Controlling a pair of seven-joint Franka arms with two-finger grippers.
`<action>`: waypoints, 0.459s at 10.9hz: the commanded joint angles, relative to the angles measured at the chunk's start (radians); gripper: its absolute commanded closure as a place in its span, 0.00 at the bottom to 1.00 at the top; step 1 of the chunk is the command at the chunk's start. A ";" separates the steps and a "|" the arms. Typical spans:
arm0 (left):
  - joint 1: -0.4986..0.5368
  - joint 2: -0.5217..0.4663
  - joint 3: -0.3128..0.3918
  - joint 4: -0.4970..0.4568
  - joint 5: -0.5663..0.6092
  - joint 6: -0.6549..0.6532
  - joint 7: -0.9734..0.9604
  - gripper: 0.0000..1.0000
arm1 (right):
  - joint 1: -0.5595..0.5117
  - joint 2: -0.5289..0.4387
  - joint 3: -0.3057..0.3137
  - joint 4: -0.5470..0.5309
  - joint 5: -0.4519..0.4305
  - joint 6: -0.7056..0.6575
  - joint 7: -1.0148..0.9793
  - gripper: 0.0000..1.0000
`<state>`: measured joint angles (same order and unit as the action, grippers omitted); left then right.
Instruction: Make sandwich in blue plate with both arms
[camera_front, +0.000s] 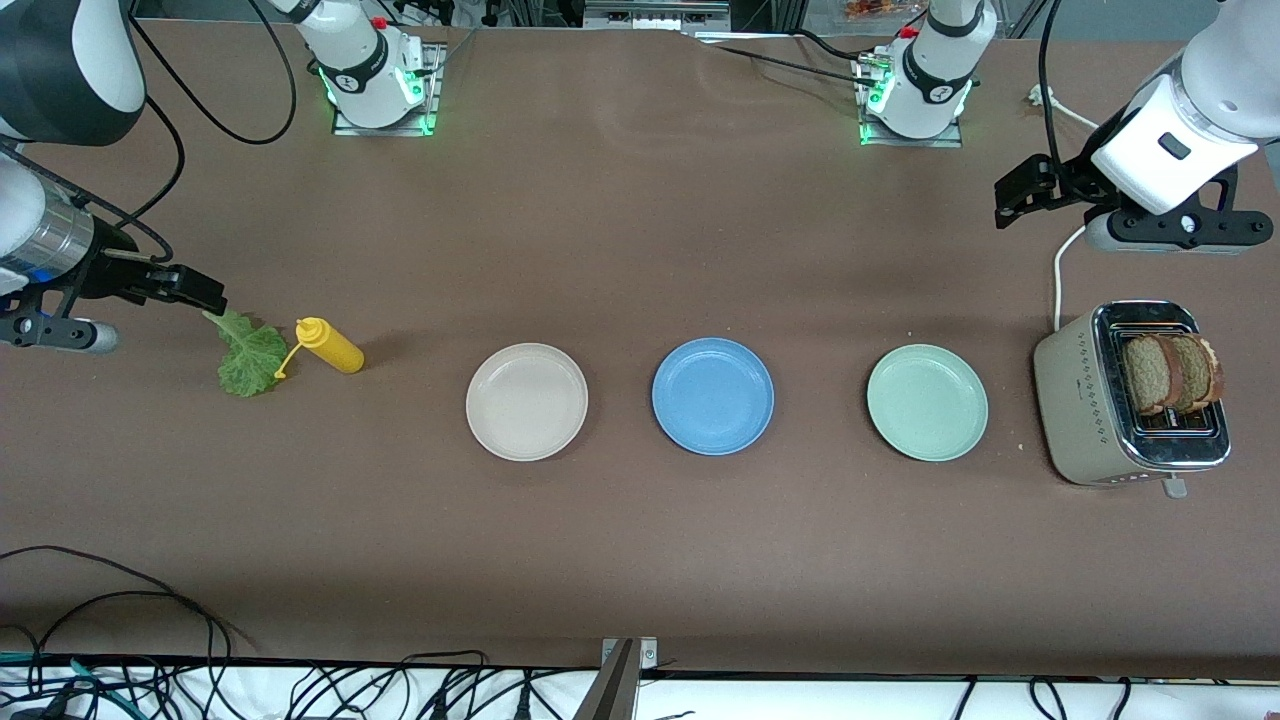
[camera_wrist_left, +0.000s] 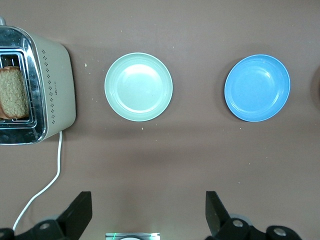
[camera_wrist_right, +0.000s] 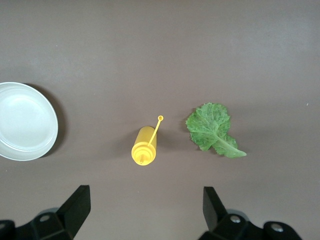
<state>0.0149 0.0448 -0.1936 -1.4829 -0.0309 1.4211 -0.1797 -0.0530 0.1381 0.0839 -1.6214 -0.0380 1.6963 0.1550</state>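
The blue plate (camera_front: 712, 395) (camera_wrist_left: 257, 88) lies empty, the middle one in a row of three plates. Two brown bread slices (camera_front: 1170, 373) (camera_wrist_left: 14, 92) stand in the toaster (camera_front: 1080, 400) (camera_wrist_left: 55, 85) at the left arm's end of the table. A green lettuce leaf (camera_front: 250, 355) (camera_wrist_right: 212, 127) lies flat at the right arm's end. My left gripper (camera_front: 1008, 195) (camera_wrist_left: 148, 210) hangs open over bare table beside the toaster and holds nothing. My right gripper (camera_front: 205, 292) (camera_wrist_right: 145, 207) hangs open and empty over bare table by the leaf's stem.
A cream-white plate (camera_front: 527, 401) (camera_wrist_right: 25, 121) and a mint-green plate (camera_front: 927, 402) (camera_wrist_left: 138, 86) flank the blue one. A yellow squeeze bottle (camera_front: 330, 346) (camera_wrist_right: 144, 146) lies beside the lettuce. The toaster's white cord (camera_front: 1058, 270) (camera_wrist_left: 42, 192) runs toward the robots' bases.
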 joint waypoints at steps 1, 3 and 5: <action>0.003 0.007 -0.003 0.027 0.011 -0.011 -0.001 0.00 | -0.013 -0.002 0.010 0.005 0.017 -0.004 0.009 0.00; 0.003 0.006 -0.003 0.027 0.008 -0.011 -0.001 0.00 | -0.013 -0.002 0.010 0.005 0.017 -0.006 0.009 0.00; 0.003 0.003 -0.003 0.027 0.008 -0.011 -0.001 0.00 | -0.013 -0.002 0.010 0.005 0.017 -0.004 0.009 0.00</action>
<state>0.0152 0.0448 -0.1936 -1.4829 -0.0309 1.4211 -0.1797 -0.0530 0.1381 0.0839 -1.6214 -0.0375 1.6962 0.1551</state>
